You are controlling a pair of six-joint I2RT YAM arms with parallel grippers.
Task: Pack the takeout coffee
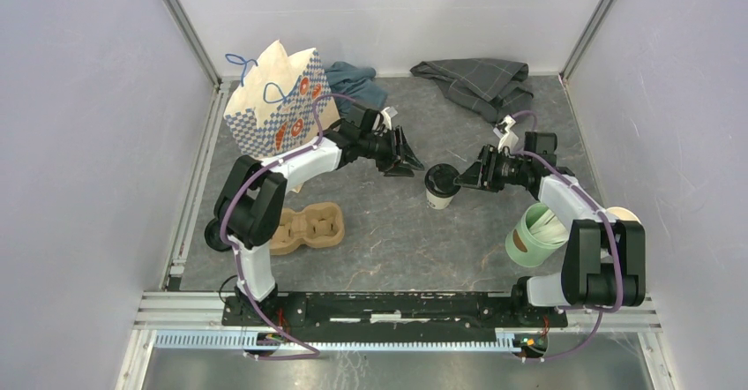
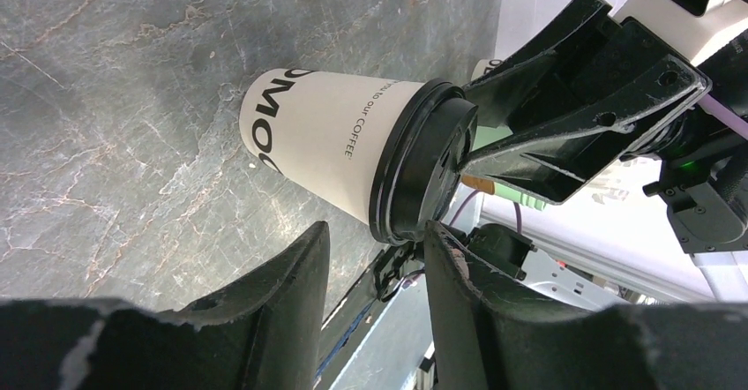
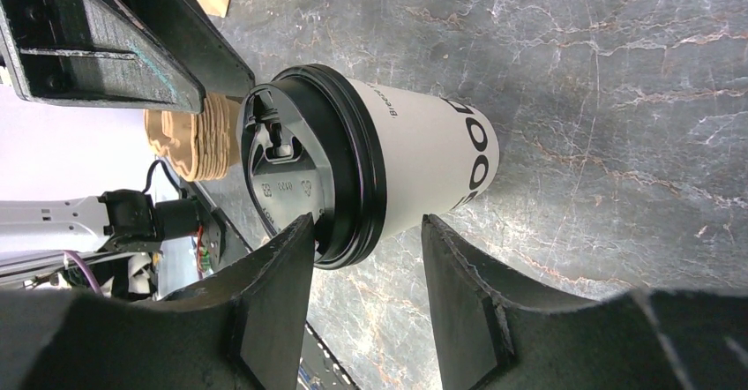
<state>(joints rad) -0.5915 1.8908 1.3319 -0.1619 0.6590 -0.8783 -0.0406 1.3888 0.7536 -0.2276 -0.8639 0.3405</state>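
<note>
Edges first: walls (image 1: 79, 143) close the surface (image 1: 397, 249) at 9, 12 and 3 o'clock, and the arm bases sit along the 6 o'clock edge. Open room we see is a bare strip from centre to 6 o'clock, between the carrier (image 1: 307, 227) at 8 o'clock and the mint cup (image 1: 532, 236) at 4 o'clock. The far side is crowded: bag (image 1: 278, 103) upright at 11 o'clock, blue cloth (image 1: 353, 77) at 12, grey cloth (image 1: 476, 81) at 1. A lidless cup (image 1: 623, 215) shows behind the right arm, near the 3 o'clock wall.

The surface is dark grey, stone-look, flat.

The coffee (image 1: 439, 186) stands upright just 3 o'clock of centre, lid on, well apart from every edge.

The right pincer (image 1: 464, 176) sits at 3 o'clock of the coffee at lid height, fingers apart and straddling the lid. In its wrist view one finger overlaps the lid rim; we cannot tell if it touches. The other shows a gap to the cup wall. Not clamped.

The left pincer (image 1: 409, 161) hangs at 10 o'clock of the coffee, just beside it, fingers apart, holding nothing. Its wrist view shows the coffee beyond the tips, no contact.
</note>
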